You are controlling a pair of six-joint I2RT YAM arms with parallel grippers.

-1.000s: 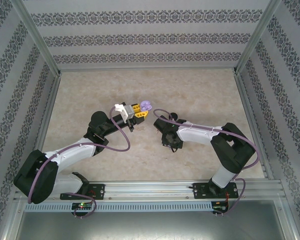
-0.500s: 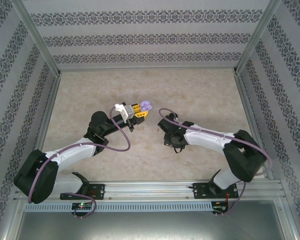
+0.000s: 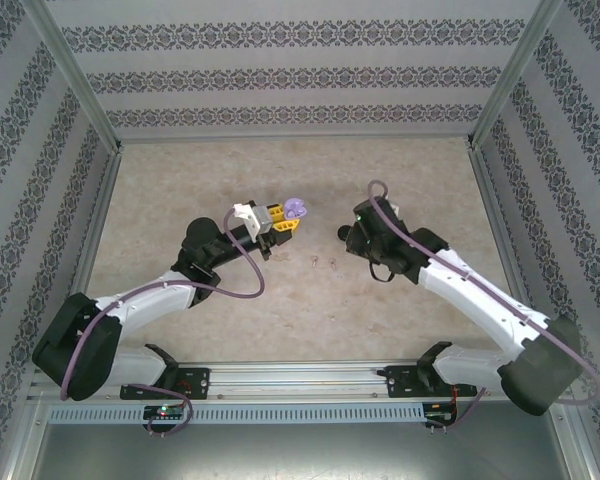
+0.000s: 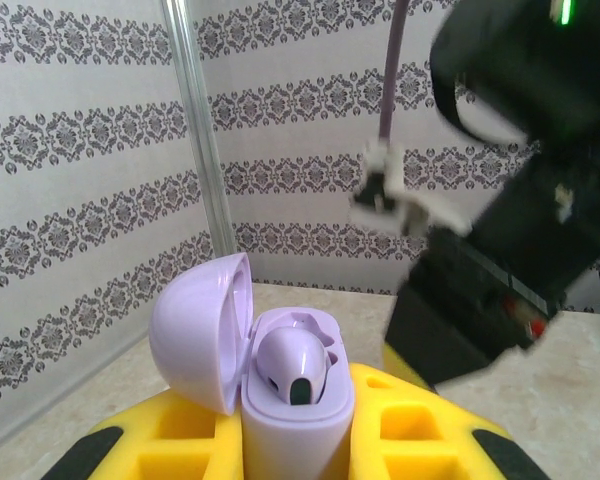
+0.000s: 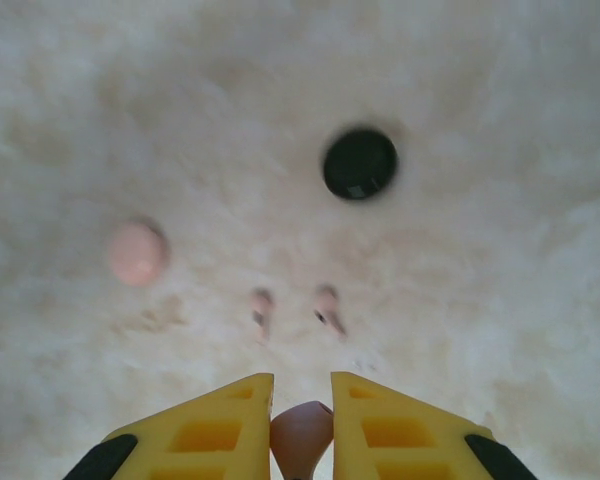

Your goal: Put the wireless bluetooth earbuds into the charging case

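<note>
Above the table (image 3: 180, 180), near centre in the top view, my left gripper (image 3: 282, 222) is clamped on the lilac charging case (image 3: 296, 209), which pokes out past my fingertips toward 1 o'clock. Left wrist view: the case body stands upright, pinched between my yellow fingers (image 4: 140, 440), with the lid (image 4: 195, 330) flipped open and leaning to 9 o'clock. One lilac earbud (image 4: 295, 365) is seated in the near socket, rounded head up with a dark spot facing the camera. My right arm (image 3: 385, 240) sits at 3 o'clock of the case, apart from it, and shows up blurred and black at 2 o'clock in the left wrist view. Right wrist view, looking down at the table: my right gripper (image 5: 302, 395) has its jaws narrow, both yellow fingers pressed on a small rounded pinkish piece (image 5: 301, 435). I can't tell whether that piece is an earbud or which one. Just ahead of those fingertips at 12 o'clock, two pale pink earbuds (image 5: 262, 305) lie side by side on the table, close together but not touching; the second one (image 5: 327, 305) is on the right. A round black case (image 5: 360, 163) sits farther out at 1 o'clock, and a round pale pink case (image 5: 138, 251) is at 10 o'clock, both lying flat and well apart from each other. Both are blurred, so I can't read lid detail.
</note>
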